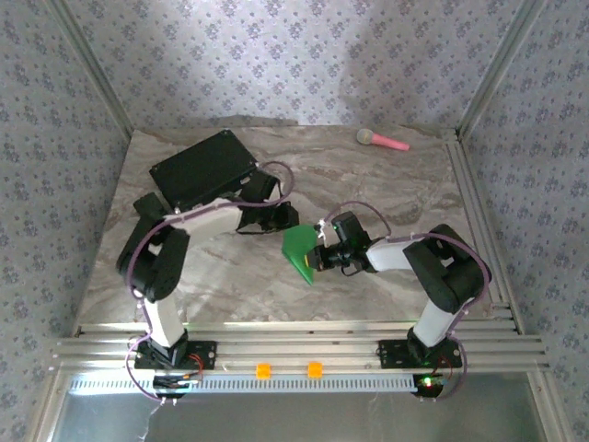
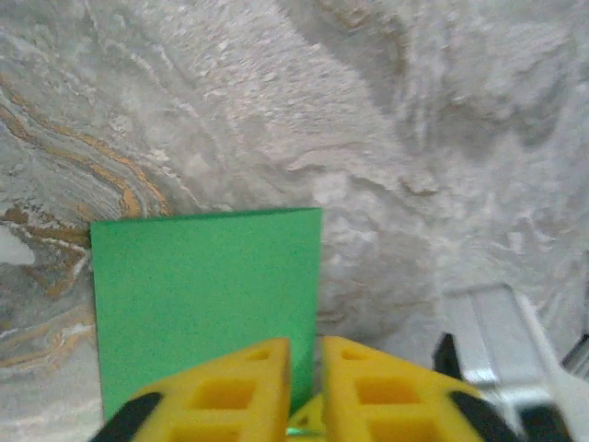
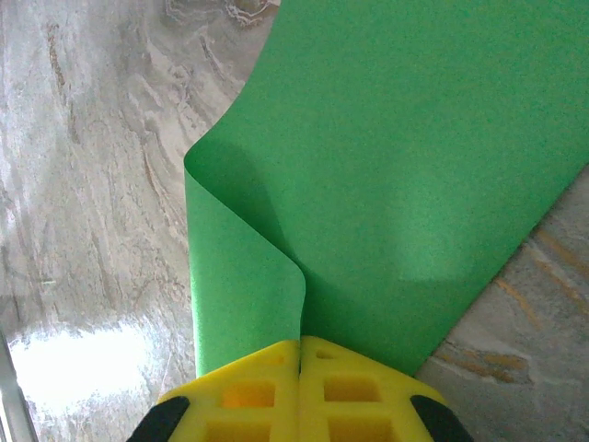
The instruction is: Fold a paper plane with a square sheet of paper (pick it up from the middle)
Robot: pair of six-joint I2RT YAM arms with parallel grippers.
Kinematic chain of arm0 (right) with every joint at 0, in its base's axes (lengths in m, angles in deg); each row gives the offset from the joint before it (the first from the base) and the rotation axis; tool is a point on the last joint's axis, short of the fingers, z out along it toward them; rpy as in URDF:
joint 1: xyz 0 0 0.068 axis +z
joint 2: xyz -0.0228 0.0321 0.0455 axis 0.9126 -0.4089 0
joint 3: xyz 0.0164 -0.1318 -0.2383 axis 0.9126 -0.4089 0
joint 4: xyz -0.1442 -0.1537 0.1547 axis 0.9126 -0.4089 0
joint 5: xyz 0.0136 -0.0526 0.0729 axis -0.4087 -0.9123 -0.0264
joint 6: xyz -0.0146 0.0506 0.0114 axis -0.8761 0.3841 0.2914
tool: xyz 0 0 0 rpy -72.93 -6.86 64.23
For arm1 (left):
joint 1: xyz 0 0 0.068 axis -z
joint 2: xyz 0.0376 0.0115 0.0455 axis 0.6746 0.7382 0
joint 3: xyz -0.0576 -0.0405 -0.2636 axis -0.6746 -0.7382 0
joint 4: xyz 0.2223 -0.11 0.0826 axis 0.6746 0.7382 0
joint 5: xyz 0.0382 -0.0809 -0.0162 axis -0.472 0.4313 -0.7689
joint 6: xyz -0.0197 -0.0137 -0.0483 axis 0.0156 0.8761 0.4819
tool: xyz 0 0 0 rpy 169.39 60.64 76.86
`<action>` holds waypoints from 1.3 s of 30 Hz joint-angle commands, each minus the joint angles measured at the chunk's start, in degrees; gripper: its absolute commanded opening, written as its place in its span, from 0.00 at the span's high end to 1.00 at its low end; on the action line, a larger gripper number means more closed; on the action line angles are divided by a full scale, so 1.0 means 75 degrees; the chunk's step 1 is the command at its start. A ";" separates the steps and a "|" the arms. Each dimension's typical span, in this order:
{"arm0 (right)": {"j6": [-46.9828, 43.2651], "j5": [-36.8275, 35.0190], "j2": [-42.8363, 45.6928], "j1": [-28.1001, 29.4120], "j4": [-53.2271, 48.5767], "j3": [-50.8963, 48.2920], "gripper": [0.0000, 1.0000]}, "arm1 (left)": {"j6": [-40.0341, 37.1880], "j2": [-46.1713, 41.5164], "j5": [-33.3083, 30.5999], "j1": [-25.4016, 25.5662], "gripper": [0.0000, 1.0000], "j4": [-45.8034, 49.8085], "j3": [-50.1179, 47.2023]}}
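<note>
From above, we see the green sheet (image 1: 299, 250) resting on the counter (image 1: 386, 189) between the two arms, near the middle, with the left claw (image 1: 283, 217) at its upper edge and the right claw (image 1: 316, 256) at its right side. The only container is the black case (image 1: 202, 168) at the back left; it looks closed, so we cannot tell what is in it. A toy microphone (image 1: 382, 140) lies at the far edge, well apart. From the left wrist, the left claw (image 2: 305, 343) has its fingers a narrow slit apart over the green sheet (image 2: 207, 304), and we cannot tell whether it grips the paper or has let go. From the right wrist, the right claw (image 3: 300, 343) is closed tight on the green sheet (image 3: 414, 166), which curls into a loose, uncreased fold just above the fingers. We judge the risk to be that the curl sets as a crooked crease if it is pressed down with its edges misaligned. With one firm grip the paper could swing or droop, and opposing pulls could tear it.
</note>
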 commanded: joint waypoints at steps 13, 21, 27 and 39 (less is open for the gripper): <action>0.0050 -0.0300 -0.0139 -0.0145 -0.0274 -0.0212 1.00 | 0.2470 -0.0868 0.1169 0.0302 0.99 -0.3725 -0.2917; 0.0079 -0.0334 -0.0149 -0.0150 -0.0255 -0.0266 1.00 | 0.2453 -0.0654 0.1116 0.0389 0.99 -0.3529 -0.3058; 0.0079 -0.0348 -0.0161 -0.0143 -0.0256 -0.0281 1.00 | 0.2417 -0.0553 0.1143 0.0445 0.99 -0.3486 -0.3073; 0.0085 -0.0367 -0.0204 -0.0146 -0.0250 -0.0314 1.00 | 0.2306 -0.0447 0.1152 0.0480 0.98 -0.3587 -0.3351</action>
